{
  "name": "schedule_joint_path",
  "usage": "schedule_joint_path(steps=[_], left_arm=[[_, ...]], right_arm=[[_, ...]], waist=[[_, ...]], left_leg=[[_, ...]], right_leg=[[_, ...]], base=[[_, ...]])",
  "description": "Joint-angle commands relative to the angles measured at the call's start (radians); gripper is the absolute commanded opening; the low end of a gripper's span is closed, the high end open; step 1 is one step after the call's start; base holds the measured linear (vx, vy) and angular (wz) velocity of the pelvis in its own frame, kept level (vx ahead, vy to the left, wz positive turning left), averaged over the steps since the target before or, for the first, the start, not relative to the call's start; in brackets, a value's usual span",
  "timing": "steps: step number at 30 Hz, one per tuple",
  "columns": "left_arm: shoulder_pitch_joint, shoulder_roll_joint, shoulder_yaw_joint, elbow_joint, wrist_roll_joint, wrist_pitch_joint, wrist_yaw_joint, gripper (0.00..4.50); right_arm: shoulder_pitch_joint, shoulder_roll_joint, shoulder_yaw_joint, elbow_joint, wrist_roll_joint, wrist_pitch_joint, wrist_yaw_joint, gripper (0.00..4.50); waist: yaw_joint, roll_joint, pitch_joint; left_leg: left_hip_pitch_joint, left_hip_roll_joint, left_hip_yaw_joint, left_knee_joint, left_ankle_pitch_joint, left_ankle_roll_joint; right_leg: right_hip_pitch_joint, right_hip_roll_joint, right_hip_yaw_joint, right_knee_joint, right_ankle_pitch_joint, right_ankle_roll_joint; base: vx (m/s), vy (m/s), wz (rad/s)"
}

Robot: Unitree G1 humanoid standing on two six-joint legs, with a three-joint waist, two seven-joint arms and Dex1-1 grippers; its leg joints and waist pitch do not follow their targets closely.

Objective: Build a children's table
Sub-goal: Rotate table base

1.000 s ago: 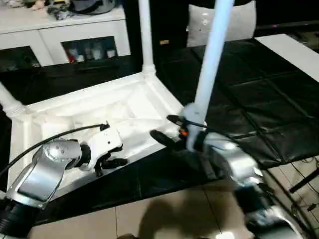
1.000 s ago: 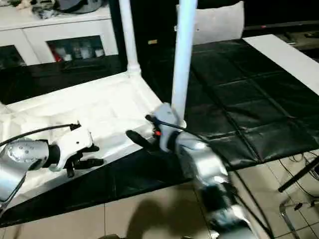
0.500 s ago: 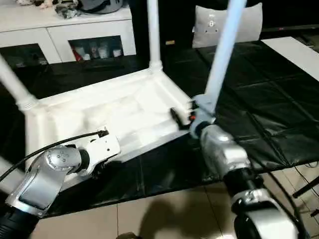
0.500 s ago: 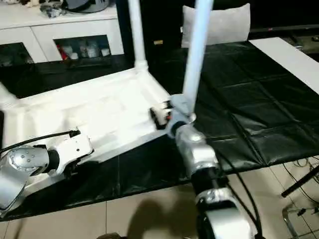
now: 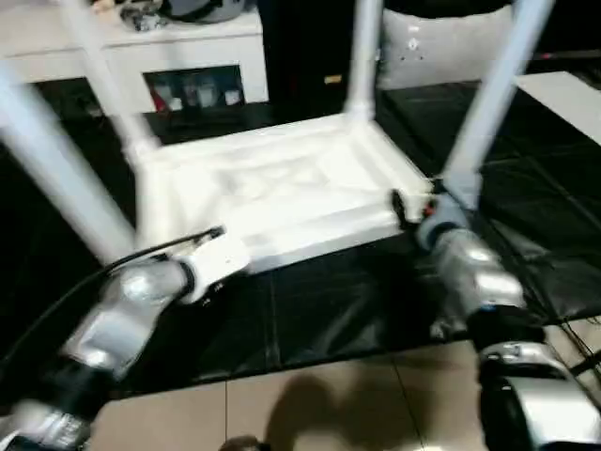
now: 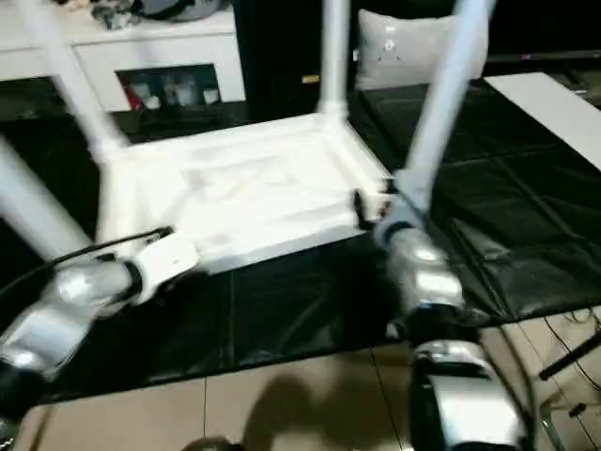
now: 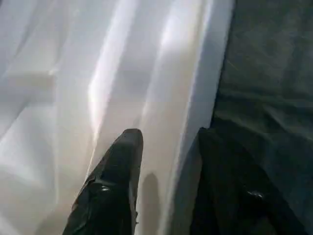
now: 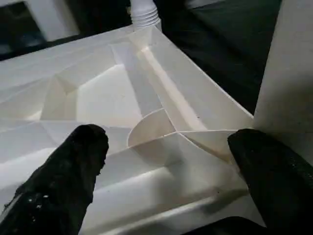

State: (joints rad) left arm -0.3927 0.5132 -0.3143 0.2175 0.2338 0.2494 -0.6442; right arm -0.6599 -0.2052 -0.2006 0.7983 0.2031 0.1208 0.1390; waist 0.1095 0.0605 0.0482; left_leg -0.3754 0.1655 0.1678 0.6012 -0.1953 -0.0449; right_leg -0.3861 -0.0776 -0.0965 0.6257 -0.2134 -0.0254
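The white children's table lies upside down on the black mat, ribbed underside up, near rim facing me. All four legs stand in the corner sockets: near left, far left, far right, near right. My left gripper straddles the near rim, one finger inside the top and the other on the mat side. At the near right corner my right gripper stands wide open. That corner's socket lies between its fingertips and the leg rises beside one finger.
The black mat ends at a tiled floor close to me. Behind the table stand a white cabinet with glass doors and a grey cushion. A white board lies at the far right.
The table has turned, bringing all four legs into sight. Against the cushion and cabinet the table sits further right. Both grippers are still at the rim and corner.
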Motion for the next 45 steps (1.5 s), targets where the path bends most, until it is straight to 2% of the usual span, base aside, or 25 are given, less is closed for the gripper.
schedule_joint_path(steps=[1, 6, 8, 9, 11, 13, 14, 15, 16, 17, 19, 20, 21, 22, 23, 25, 26, 27, 29, 34, 36, 39, 40, 44, 45], left_arm=[[-0.027, 0.002, 0.02, 0.037, 0.024, -0.008, 0.058, 2.07], [-0.081, -0.055, 0.029, 0.128, 0.04, -0.049, 0.159, 2.07], [-0.083, -0.088, 0.05, 0.146, 0.015, -0.069, 0.185, 2.07], [-0.083, -0.088, 0.05, 0.146, 0.015, -0.069, 0.185, 2.07], [-0.056, -0.132, 0.089, 0.124, -0.039, -0.072, 0.199, 2.07], [-0.033, -0.155, 0.114, 0.105, -0.074, -0.075, 0.203, 2.07], [0.021, -0.181, 0.146, 0.046, -0.13, -0.062, 0.192, 2.27], [0.021, -0.181, 0.146, 0.046, -0.13, -0.062, 0.192, 2.37], [0.131, -0.215, 0.2, -0.07, -0.215, -0.044, 0.194, 2.42], [0.169, -0.225, 0.218, -0.11, -0.244, -0.033, 0.194, 2.42], [0.225, -0.236, 0.243, -0.162, -0.263, -0.028, 0.218, 2.48], [0.273, -0.245, 0.262, -0.203, -0.269, -0.032, 0.243, 2.62], [0.277, -0.246, 0.264, -0.206, -0.269, -0.032, 0.246, 2.76], [0.299, -0.251, 0.274, -0.223, -0.273, -0.035, 0.257, 2.83], [0.362, -0.273, 0.313, -0.267, -0.271, -0.053, 0.303, 2.84], [0.395, -0.299, 0.353, -0.288, -0.265, -0.064, 0.359, 2.91], [0.409, -0.317, 0.379, -0.302, -0.265, -0.061, 0.391, 3.08], [0.413, -0.326, 0.393, -0.305, -0.266, -0.059, 0.408, 3.2], [0.431, -0.346, 0.429, -0.331, -0.265, -0.045, 0.482, 3.26], [0.397, -0.346, 0.462, -0.299, -0.281, -0.062, 0.507, 3.67], [0.368, -0.337, 0.46, -0.275, -0.284, -0.07, 0.49, 3.84], [0.263, -0.312, 0.459, -0.162, -0.284, -0.101, 0.462, 4.06], [0.239, -0.306, 0.46, -0.132, -0.279, -0.107, 0.463, 4.09], [0.134, -0.28, 0.476, -0.024, -0.289, -0.111, 0.465, 4.41], [0.108, -0.272, 0.483, 0.004, -0.292, -0.109, 0.465, 4.41]], right_arm=[[0.021, -0.042, -0.061, -0.011, 0.006, -0.014, -0.044, 4.5], [0.091, -0.067, -0.072, -0.08, 0.009, -0.004, -0.042, 4.5], [0.121, -0.063, -0.05, -0.129, 0.002, 0.004, -0.016, 4.5], [0.121, -0.063, -0.05, -0.129, 0.002, 0.004, -0.016, 4.5], [0.149, -0.053, -0.01, -0.186, -0.007, 0.011, 0.03, 4.5], [0.161, -0.045, 0.008, -0.216, -0.007, 0.016, 0.057, 4.5], [0.18, -0.034, 0.034, -0.261, -0.002, 0.023, 0.094, 4.5], [0.18, -0.034, 0.034, -0.261, -0.002, 0.023, 0.094, 4.5], [0.219, -0.024, 0.089, -0.339, -0.004, 0.015, 0.154, 4.5], [0.234, -0.023, 0.108, -0.367, -0.004, 0.017, 0.172, 4.5], [0.259, -0.022, 0.131, -0.409, -0.003, 0.037, 0.186, 4.5], [0.278, -0.022, 0.146, -0.438, -0.002, 0.049, 0.197, 4.5], [0.279, -0.022, 0.147, -0.44, -0.002, 0.05, 0.198, 4.5], [0.287, -0.023, 0.153, -0.452, -0.001, 0.053, 0.205, 4.5], [0.31, -0.023, 0.167, -0.492, 0.003, 0.078, 0.223, 4.5], [0.325, -0.024, 0.179, -0.517, 0.006, 0.096, 0.234, 4.5], [0.336, -0.026, 0.184, -0.536, 0.005, 0.112, 0.239, 4.5], [0.341, -0.026, 0.187, -0.545, 0.004, 0.121, 0.238, 4.5], [0.365, -0.032, 0.199, -0.585, 0.0, 0.165, 0.234, 4.5], [0.384, -0.035, 0.203, -0.603, -0.008, 0.207, 0.221, 4.5], [0.388, -0.033, 0.2, -0.601, -0.013, 0.22, 0.212, 4.5], [0.399, -0.034, 0.199, -0.586, -0.019, 0.27, 0.202, 4.5], [0.402, -0.033, 0.201, -0.58, -0.022, 0.278, 0.201, 4.5], [0.4, -0.019, 0.192, -0.558, -0.018, 0.282, 0.178, 4.5], [0.394, -0.015, 0.185, -0.546, -0.018, 0.28, 0.169, 4.5]], waist=[[-0.011, -0.002, -0.07], [-0.008, 0.001, -0.071], [-0.009, 0.007, -0.072], [-0.012, 0.003, -0.07], [-0.017, 0.01, -0.071], [-0.024, 0.003, -0.07], [-0.027, -0.001, -0.069], [-0.029, 0.0, -0.074], [-0.033, -0.006, -0.073], [-0.036, -0.006, -0.072], [-0.045, -0.01, -0.074], [-0.044, -0.006, -0.073], [-0.046, -0.022, -0.071], [-0.043, -0.014, -0.062], [-0.041, -0.024, -0.061], [-0.043, -0.019, -0.053], [-0.044, -0.016, -0.054], [-0.044, -0.027, -0.054], [-0.042, -0.025, -0.053], [-0.043, -0.029, -0.054], [-0.043, -0.024, -0.054], [-0.043, -0.028, -0.056], [-0.042, -0.022, -0.057], [-0.045, -0.021, -0.062], [-0.045, -0.014, -0.062]], left_leg=[[0.011, 0.058, -0.017, -0.063, -0.108, 0.024], [0.009, 0.056, -0.017, -0.06, -0.094, 0.044], [0.007, 0.058, -0.021, -0.06, -0.103, 0.041], [0.006, 0.057, -0.02, -0.061, -0.108, 0.043], [0.005, 0.057, -0.021, -0.06, -0.125, 0.044], [0.001, 0.058, -0.022, -0.061, -0.132, 0.051], [-0.001, 0.057, -0.021, -0.061, -0.127, 0.061], [-0.005, 0.059, -0.023, -0.058, -0.109, 0.065], [-0.008, 0.064, -0.022, -0.059, -0.093, 0.082], [-0.016, 0.065, -0.023, -0.057, -0.08, 0.093], [-0.014, 0.06, -0.016, -0.049, -0.063, 0.131], [-0.012, 0.061, -0.015, -0.048, -0.052, 0.141], [-0.012, 0.062, -0.013, -0.049, -0.059, 0.144], [-0.01, 0.062, -0.013, -0.055, -0.099, 0.133], [-0.005, 0.066, -0.013, -0.057, -0.13, 0.115], [-0.004, 0.071, -0.014, -0.067, -0.176, 0.093], [0.0, 0.07, -0.016, -0.069, -0.196, 0.078], [0.001, 0.07, -0.015, -0.07, -0.201, 0.074], [0.0, 0.073, -0.019, -0.075, -0.199, 0.058], [0.002, 0.069, -0.019, -0.077, -0.21, 0.044], [0.005, 0.068, -0.018, -0.077, -0.21, 0.037], [0.004, 0.065, -0.018, -0.076, -0.198, 0.037], [0.007, 0.061, -0.017, -0.074, -0.197, 0.034], [0.004, 0.062, -0.02, -0.072, -0.17, 0.031], [0.004, 0.062, -0.02, -0.071, -0.172, 0.029]], right_leg=[[0.049, -0.081, 0.065, -0.067, -0.038, -0.205], [0.049, -0.077, 0.061, -0.073, -0.037, -0.19], [0.051, -0.079, 0.059, -0.072, -0.04, -0.19], [0.052, -0.078, 0.059, -0.075, -0.044, -0.188], [0.052, -0.08, 0.057, -0.075, -0.061, -0.198], [0.056, -0.082, 0.057, -0.077, -0.063, -0.203], [0.055, -0.08, 0.056, -0.078, -0.069, -0.205], [0.061, -0.084, 0.056, -0.07, -0.046, -0.211], [0.056, -0.082, 0.054, -0.07, -0.032, -0.217], [0.062, -0.088, 0.055, -0.066, -0.015, -0.221], [0.053, -0.08, 0.055, -0.07, -0.026, -0.219], [0.045, -0.074, 0.057, -0.073, -0.031, -0.213], [0.043, -0.071, 0.056, -0.076, -0.042, -0.21], [0.039, -0.073, 0.055, -0.085, -0.121, -0.199], [0.038, -0.073, 0.057, -0.089, -0.18, -0.185], [0.035, -0.07, 0.057, -0.097, -0.245, -0.159], [0.033, -0.069, 0.058, -0.1, -0.267, -0.146], [0.032, -0.067, 0.06, -0.102, -0.269, -0.139], [0.034, -0.068, 0.062, -0.098, -0.244, -0.135], [0.034, -0.071, 0.063, -0.102, -0.231, -0.133], [0.031, -0.07, 0.064, -0.103, -0.224, -0.133], [0.034, -0.072, 0.065, -0.101, -0.2, -0.132], [0.032, -0.07, 0.065, -0.102, -0.198, -0.129], [0.038, -0.074, 0.063, -0.093, -0.131, -0.145], [0.038, -0.075, 0.063, -0.091, -0.128, -0.149]], base=[[0.0, 0.0, 0.0], [0.0, 0.0, 0.0], [0.0, 0.0, 0.0], [0.0, 0.0, 0.0], [0.0, 0.0, 0.0], [0.0, 0.0, 0.0], [0.0, 0.0, 0.0], [0.0, 0.0, 0.0], [0.0, 0.0, 0.0], [0.0, 0.0, 0.0], [0.0, 0.0, 0.0], [0.0, 0.0, 0.0], [0.0, 0.0, 0.0], [0.0, 0.0, 0.0], [0.0, 0.0, 0.0], [0.0, 0.0, 0.0], [0.0, 0.0, 0.0], [0.0, 0.0, 0.0], [0.0, 0.0, 0.0], [0.0, 0.0, 0.0], [0.0, 0.0, 0.0], [0.0, 0.0, 0.0], [0.0, 0.0, 0.0], [0.0, 0.0, 0.0], [0.0, 0.0, 0.0]])
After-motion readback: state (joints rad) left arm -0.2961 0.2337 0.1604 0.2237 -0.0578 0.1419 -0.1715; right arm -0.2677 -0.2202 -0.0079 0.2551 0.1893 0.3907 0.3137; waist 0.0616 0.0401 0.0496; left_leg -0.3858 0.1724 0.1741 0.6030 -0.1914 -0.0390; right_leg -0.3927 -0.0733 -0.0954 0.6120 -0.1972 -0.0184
